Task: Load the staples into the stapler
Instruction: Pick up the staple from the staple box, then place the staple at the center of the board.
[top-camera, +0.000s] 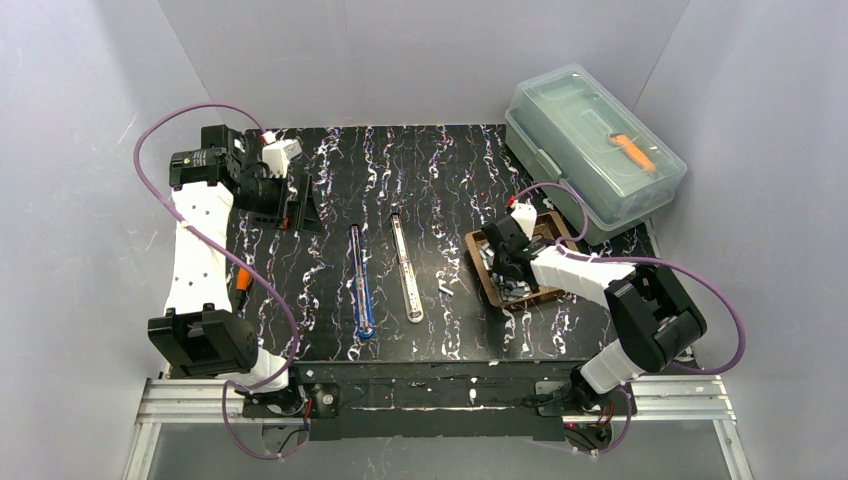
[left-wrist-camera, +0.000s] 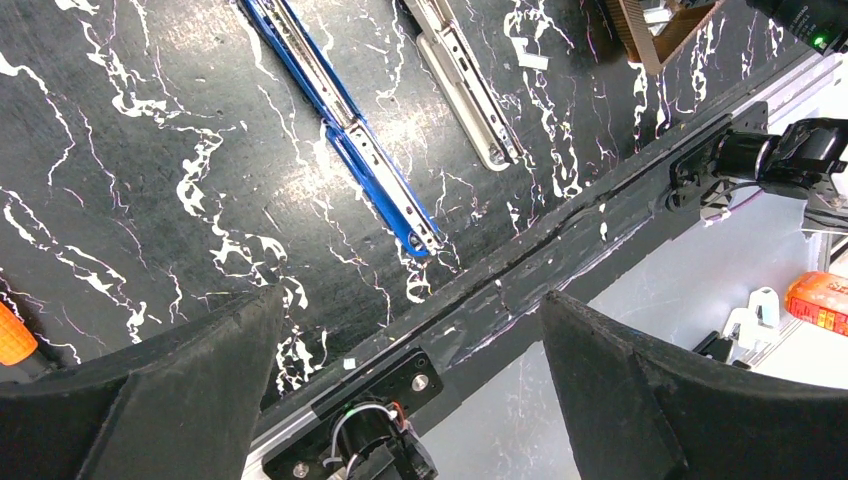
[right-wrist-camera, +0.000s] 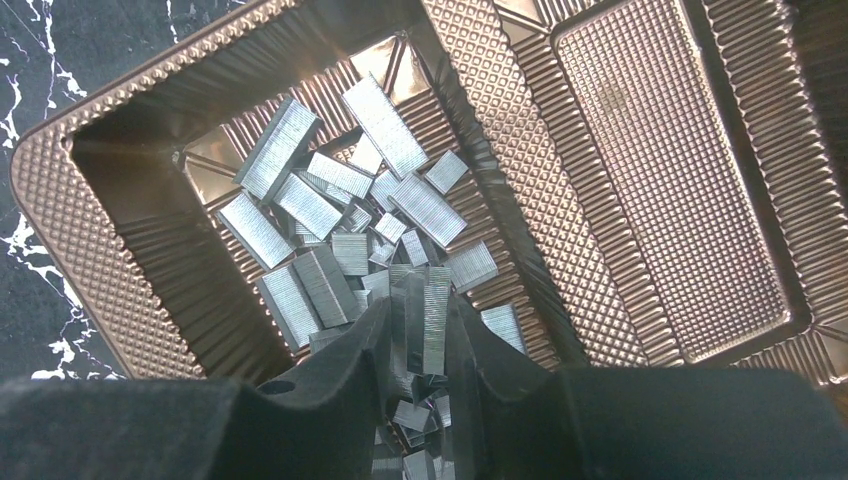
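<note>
Pinching with right gripper (right-wrist-camera: 416, 312): black fingers drawn nearly together on one grey strip (right-wrist-camera: 425, 335) stood on edge, low centre of wrist view. Reaching into heap of staples (right-wrist-camera: 340, 210), short flat silvery bars, finely ridged, jumbled in left compartment of bronze plastic tray (right-wrist-camera: 60, 200). Diamond-embossed rim, corrugated floor, glossy walls. Set right of centre on black, white-veined bench (top-camera: 450, 170). Spread wide and holding nothing at upper left: left gripper (top-camera: 300, 205). Lying opened flat mid-frame: blue stapler (top-camera: 359, 285), pale stapler (top-camera: 406, 270).
</note>
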